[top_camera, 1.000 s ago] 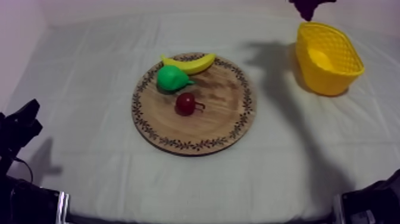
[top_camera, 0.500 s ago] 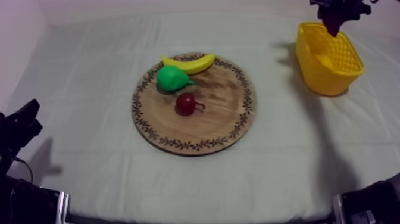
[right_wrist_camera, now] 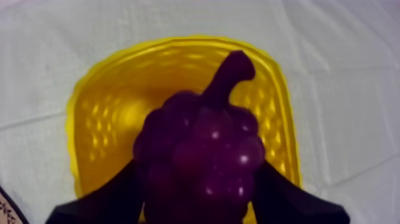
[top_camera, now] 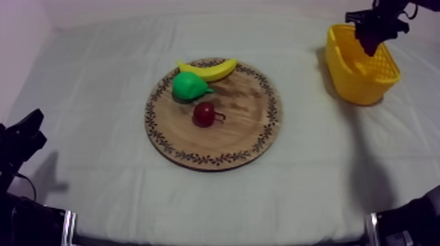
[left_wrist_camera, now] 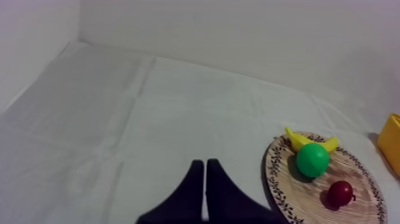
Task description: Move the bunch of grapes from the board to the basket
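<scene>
Your right hand (top_camera: 374, 27) grips the bunch of grapes (right_wrist_camera: 199, 149) directly above the yellow basket (top_camera: 359, 88), far right on the counter (top_camera: 98, 163). Lower until the bunch sits below the rim, then open wide and lift straight up so the basket isn't tipped.

Board (top_camera: 249, 131) at centre with banana (top_camera: 208, 69) behind pear (top_camera: 188, 86), basket (top_camera: 357, 88) at far right, grapes (right_wrist_camera: 196, 155) over it
</scene>
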{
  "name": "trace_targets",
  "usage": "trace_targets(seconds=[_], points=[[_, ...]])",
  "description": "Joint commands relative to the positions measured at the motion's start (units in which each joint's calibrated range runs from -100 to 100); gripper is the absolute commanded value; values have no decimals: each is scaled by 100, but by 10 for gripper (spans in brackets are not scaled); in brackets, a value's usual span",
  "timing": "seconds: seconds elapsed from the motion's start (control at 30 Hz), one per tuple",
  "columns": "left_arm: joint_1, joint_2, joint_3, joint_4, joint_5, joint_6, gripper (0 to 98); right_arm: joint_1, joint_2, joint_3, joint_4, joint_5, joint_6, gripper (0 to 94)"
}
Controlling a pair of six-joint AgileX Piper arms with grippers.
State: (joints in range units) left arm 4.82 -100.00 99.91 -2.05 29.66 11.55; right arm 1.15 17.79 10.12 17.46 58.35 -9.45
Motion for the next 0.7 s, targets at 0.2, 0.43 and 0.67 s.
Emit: trace_targets(seconds=[0.2, 0.43, 0.67], points=[[-1, 0, -2, -2, 0, 0, 1, 77, 346, -69, -92, 188, 154, 450], [-1, 0, -2, -2, 0, 0, 1, 119, 536, -114, -167, 179, 146, 677], [-1, 0, -2, -2, 0, 0, 1, 120, 507, -166, -210, 75, 161, 731]])
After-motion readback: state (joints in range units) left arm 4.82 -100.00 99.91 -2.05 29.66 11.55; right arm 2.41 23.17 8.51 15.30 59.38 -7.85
